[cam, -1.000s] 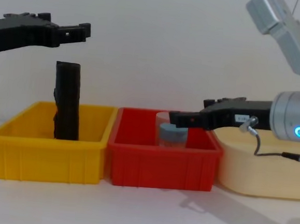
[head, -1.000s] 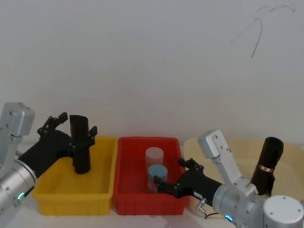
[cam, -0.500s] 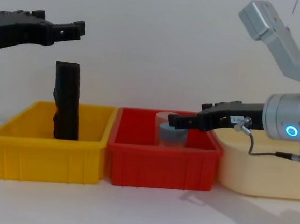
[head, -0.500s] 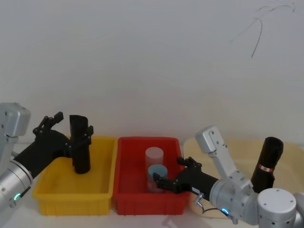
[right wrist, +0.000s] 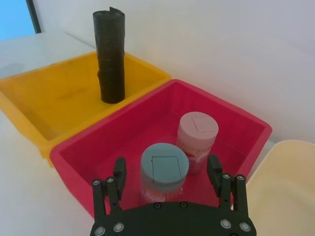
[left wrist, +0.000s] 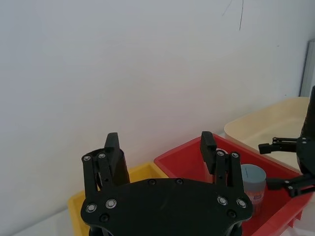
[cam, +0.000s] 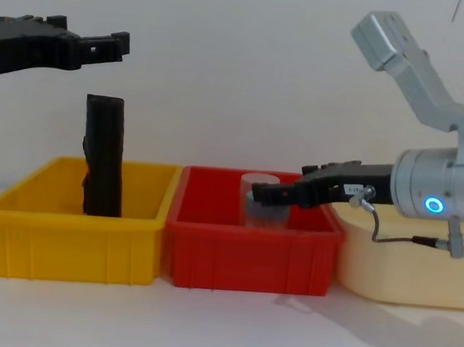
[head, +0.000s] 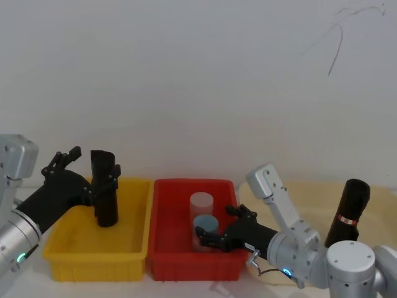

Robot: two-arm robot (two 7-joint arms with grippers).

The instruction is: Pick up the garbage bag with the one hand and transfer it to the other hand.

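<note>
Banded garbage bag (head: pixel 350 212) stands untouched in the cream tub (head: pixel 378 192); right end effector (right wrist: pixel 168 188), fingers spread, straddles a blue-lidded jar (right wrist: pixel 163 173) in the red bin (head: pixel 162 248); left end effector (left wrist: pixel 160 145) hovers open above the yellow bin (head: pixel 62 257).

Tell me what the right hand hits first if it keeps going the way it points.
Probably the blue-lidded jar in the red bin: the open right hand points at it, fingers either side. Depth is uncertain.

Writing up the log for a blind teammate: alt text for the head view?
Right gripper open around a blue-lidded jar in the red bin; left gripper open above the yellow bin, by a plain black roll. The banded garbage bag stands untouched in the cream tub.
</note>
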